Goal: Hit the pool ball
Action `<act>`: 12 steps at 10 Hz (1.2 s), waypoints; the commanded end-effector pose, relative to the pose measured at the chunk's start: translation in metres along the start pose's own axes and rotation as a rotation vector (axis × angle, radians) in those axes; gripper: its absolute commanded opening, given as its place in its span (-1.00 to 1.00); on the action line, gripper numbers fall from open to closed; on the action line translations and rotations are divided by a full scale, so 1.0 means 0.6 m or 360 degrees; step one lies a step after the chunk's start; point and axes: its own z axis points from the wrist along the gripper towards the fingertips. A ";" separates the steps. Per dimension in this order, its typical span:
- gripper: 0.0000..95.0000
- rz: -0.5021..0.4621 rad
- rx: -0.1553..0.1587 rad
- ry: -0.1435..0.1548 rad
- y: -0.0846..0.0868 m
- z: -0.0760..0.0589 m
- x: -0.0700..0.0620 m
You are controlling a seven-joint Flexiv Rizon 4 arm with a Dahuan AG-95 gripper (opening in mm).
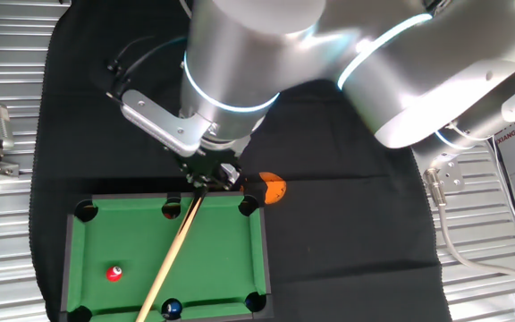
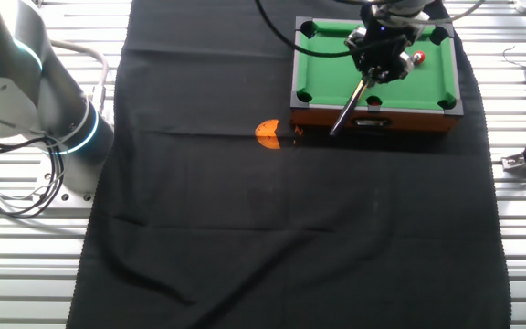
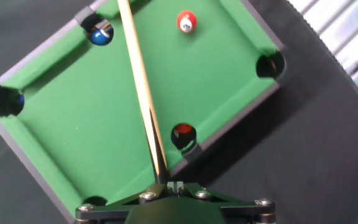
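The pool ball (image 1: 114, 273) is small, glossy red with a white spot, on the green felt of the toy pool table (image 1: 222, 237). It shows in the hand view (image 3: 187, 22) near the far rail and in the other fixed view (image 2: 418, 58). My gripper (image 1: 206, 176) is shut on a wooden cue stick (image 1: 173, 255), which slants across the felt. In the hand view the cue (image 3: 140, 87) passes left of the red ball, its tip out of frame. My gripper (image 3: 166, 183) hovers over the table's near rail.
A dark blue ball (image 1: 173, 309) sits by a side pocket, also seen in the hand view (image 3: 100, 34). A flat orange patch (image 1: 274, 189) lies on the black cloth beside the table, also in the other fixed view (image 2: 268, 132). A red spot shows inside a side pocket (image 3: 183, 132).
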 end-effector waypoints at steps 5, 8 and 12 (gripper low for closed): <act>-0.60 -0.0061 0.0003 -0.0005 0.004 0.014 -0.036; -0.60 -0.0111 0.0002 -0.0050 0.011 0.049 -0.035; -0.60 -0.0118 0.0023 0.0073 0.013 0.059 -0.034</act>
